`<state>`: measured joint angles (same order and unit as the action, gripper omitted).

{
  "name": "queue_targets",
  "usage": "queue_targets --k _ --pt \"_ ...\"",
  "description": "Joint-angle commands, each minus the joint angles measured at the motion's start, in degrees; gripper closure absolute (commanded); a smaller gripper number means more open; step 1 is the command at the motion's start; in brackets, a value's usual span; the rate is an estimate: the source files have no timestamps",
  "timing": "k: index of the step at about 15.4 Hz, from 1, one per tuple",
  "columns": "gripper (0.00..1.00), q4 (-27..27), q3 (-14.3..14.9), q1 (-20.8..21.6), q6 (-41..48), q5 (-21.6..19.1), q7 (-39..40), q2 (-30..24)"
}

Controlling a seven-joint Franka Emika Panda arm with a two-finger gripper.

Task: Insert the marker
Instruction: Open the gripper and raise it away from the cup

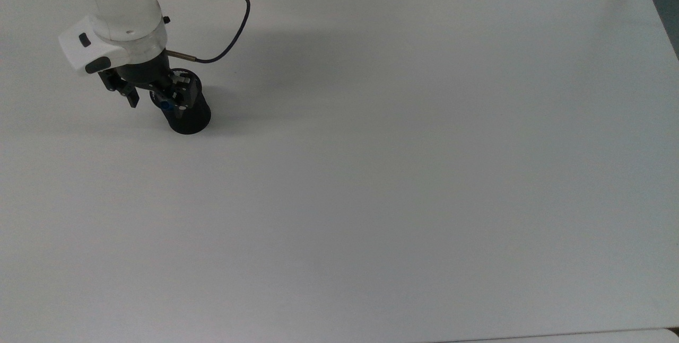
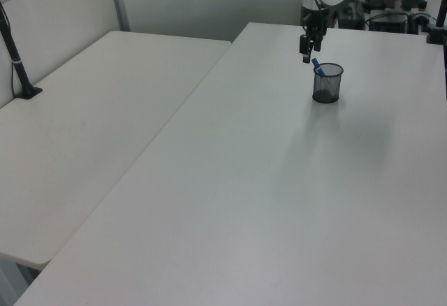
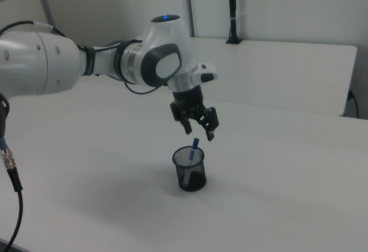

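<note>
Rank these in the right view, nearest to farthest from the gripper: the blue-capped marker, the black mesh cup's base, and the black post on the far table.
1. Blue-capped marker, its tip just below the open gripper.
2. Black mesh cup's base, lower, resting on the near white table.
3. Black post, far behind, standing on the far table.

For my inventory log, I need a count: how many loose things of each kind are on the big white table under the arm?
Marker: 1, standing in the cup
Black mesh cup: 1
Total: 2
The open tool hangs just above the cup, holding nothing.
</note>
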<state>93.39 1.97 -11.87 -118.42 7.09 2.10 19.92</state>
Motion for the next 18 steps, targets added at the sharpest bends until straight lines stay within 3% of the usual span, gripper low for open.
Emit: queue_targets --k 1,6,10,14,18 --pt "0.0 0.75 -0.47 0.45 4.67 -0.94 0.27 -3.39" --pt "0.0 -1.97 -0.47 5.18 12.33 -6.74 -0.52 -5.33" --pt "0.0 -5.05 -0.47 8.35 15.84 -6.74 -5.26 -5.5" --pt "0.0 -4.97 -0.47 11.51 21.63 -6.83 -5.53 -9.36" --pt "0.0 -4.97 -0.3 15.83 24.47 -5.78 -16.05 -10.25"
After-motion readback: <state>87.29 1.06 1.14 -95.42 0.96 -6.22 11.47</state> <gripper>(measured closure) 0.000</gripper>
